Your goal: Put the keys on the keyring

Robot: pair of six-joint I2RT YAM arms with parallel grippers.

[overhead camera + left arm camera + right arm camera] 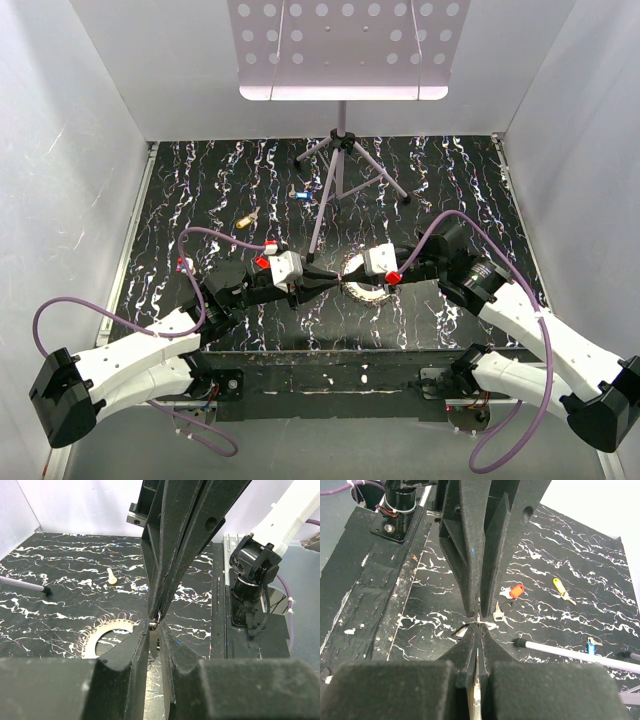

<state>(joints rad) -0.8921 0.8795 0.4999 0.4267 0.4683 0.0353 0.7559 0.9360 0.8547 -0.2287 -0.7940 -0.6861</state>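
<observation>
The keyring (366,291) lies roughly flat at the centre of the desk (470,200). Its toothed rim lies free, with its 9 o'clock side below the clenched right gripper (477,630). The left gripper (154,634) is met tip to tip there, its jaws narrowed to a slit. Whether anything is pinched cannot be told. A yellow-headed key (246,217) lies at 10 o'clock from the ring, its long axis running 8 to 2 o'clock.

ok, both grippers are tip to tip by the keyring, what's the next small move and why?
Probably close the left gripper fully before anything shifts. Its fingers stand narrowly apart, tip to tip with the shut right gripper, and a small metal loop shows between the tips, beside the keyring.
</observation>
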